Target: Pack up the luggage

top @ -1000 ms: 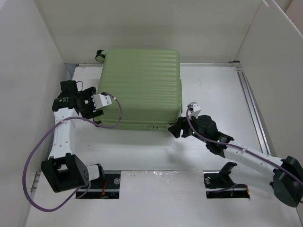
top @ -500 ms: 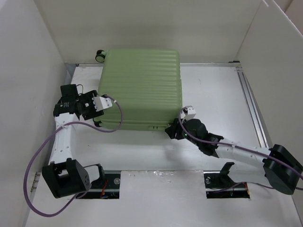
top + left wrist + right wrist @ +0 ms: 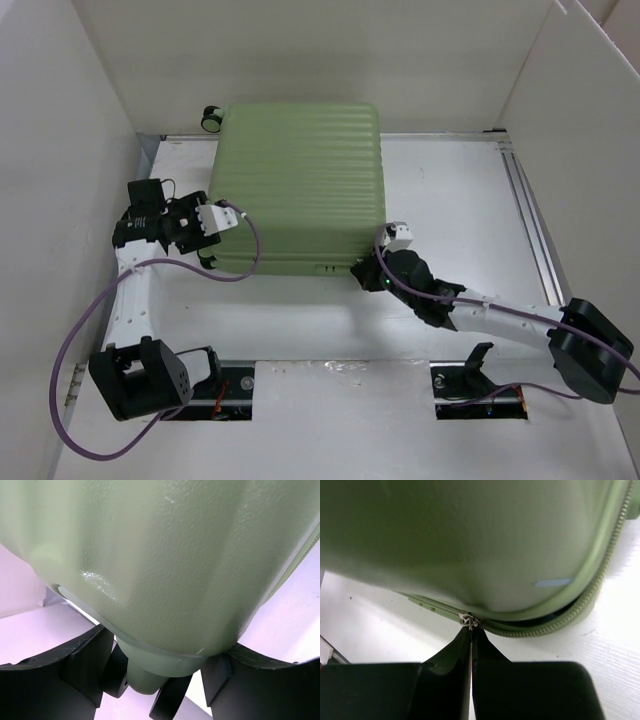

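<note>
Luggage [image 3: 300, 180] flat, shell up, wheels [image 3: 212, 118] L, ribs L-R

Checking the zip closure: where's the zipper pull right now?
Right wrist view: the zipper pull sits at the near right corner of the luggage, pinched by the right gripper.

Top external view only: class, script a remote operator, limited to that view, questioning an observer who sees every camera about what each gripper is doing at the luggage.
Operator: The right gripper reaches the luggage at its near right corner. Touching what?
Observer: In the right wrist view its fingertips are pinched together on the zipper pull.
Operator: And the left gripper?
Observer: In the left wrist view its fingers sit on either side of the near left corner, against the shell.
</note>
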